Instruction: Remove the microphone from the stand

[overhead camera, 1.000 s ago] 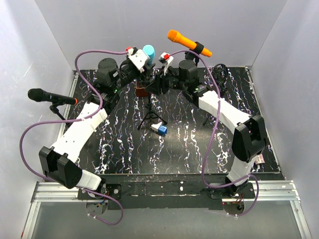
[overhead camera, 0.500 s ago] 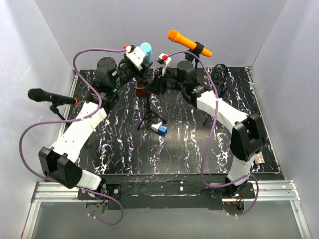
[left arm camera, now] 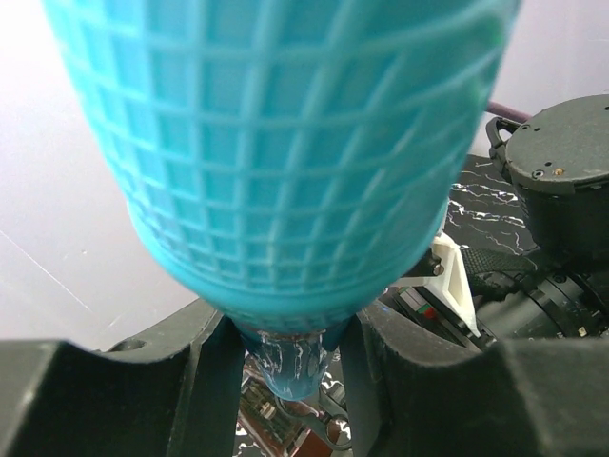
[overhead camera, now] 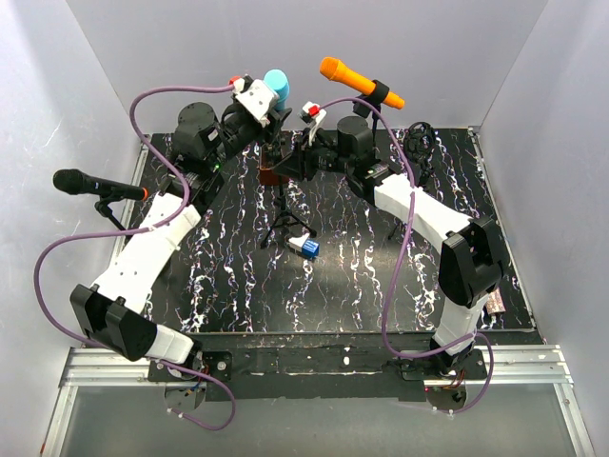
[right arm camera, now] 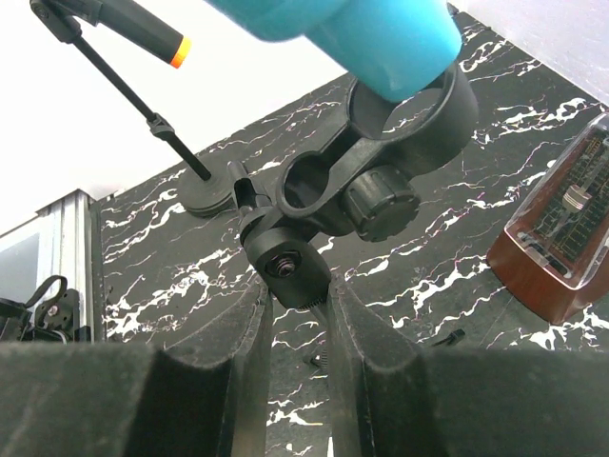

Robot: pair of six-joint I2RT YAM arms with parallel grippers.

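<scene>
The teal microphone (overhead camera: 276, 81) stands tilted above the middle tripod stand (overhead camera: 284, 215). My left gripper (overhead camera: 267, 116) is shut on its handle just below the mesh head (left arm camera: 276, 143), with the handle's end (left arm camera: 285, 367) showing between the fingers. In the right wrist view the teal handle (right arm camera: 352, 29) has its lower end at the mouth of the stand's black clip ring (right arm camera: 404, 119). My right gripper (right arm camera: 295, 295) is shut on the clip's pivot joint (right arm camera: 290, 262); it also shows in the top view (overhead camera: 288, 164).
A brown metronome (overhead camera: 269, 174) stands just behind the stand and also shows in the right wrist view (right arm camera: 561, 238). An orange microphone (overhead camera: 357, 83) is on a stand at the back right, a black one (overhead camera: 95, 185) at the left. A blue-white block (overhead camera: 304, 247) lies mid-table.
My left gripper has moved up and a little left with the teal microphone, drawing it out of the clip. My right gripper stays on the clip joint.
</scene>
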